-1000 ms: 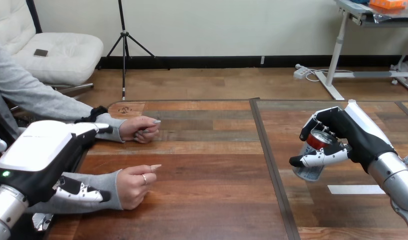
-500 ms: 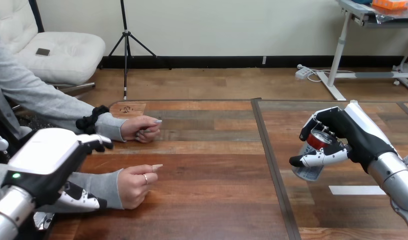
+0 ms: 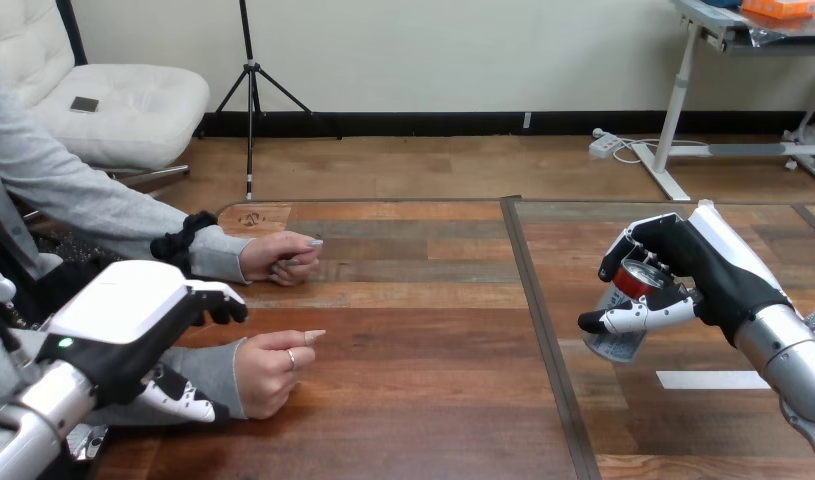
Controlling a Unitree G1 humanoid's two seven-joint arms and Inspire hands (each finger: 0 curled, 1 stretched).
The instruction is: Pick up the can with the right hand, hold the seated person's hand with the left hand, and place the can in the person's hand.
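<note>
My right hand (image 3: pixel 703 265) hangs above the table at the right, shut on a can (image 3: pixel 615 345) with a red top, which is tilted and off the surface. At the left, my left hand (image 3: pixel 133 310) straddles the person's grey-sleeved wrist (image 3: pixel 208 365). Its fingers (image 3: pixel 221 303) reach out over the far side and its thumb (image 3: pixel 183 402) lies on the near side, not closed round it. Just right of it, the person's nearer hand (image 3: pixel 273 370) rests on the table in a loose fist. The person's farther hand (image 3: pixel 283 258) also rests on the table, loosely curled.
A dark seam (image 3: pixel 543 330) splits the wooden table into left and right halves. A strip of white tape (image 3: pixel 711 379) lies on the right half below the can.
My left hand has moved down at the person's forearm, with its fingers closing somewhat. My right hand and the can have not moved.
</note>
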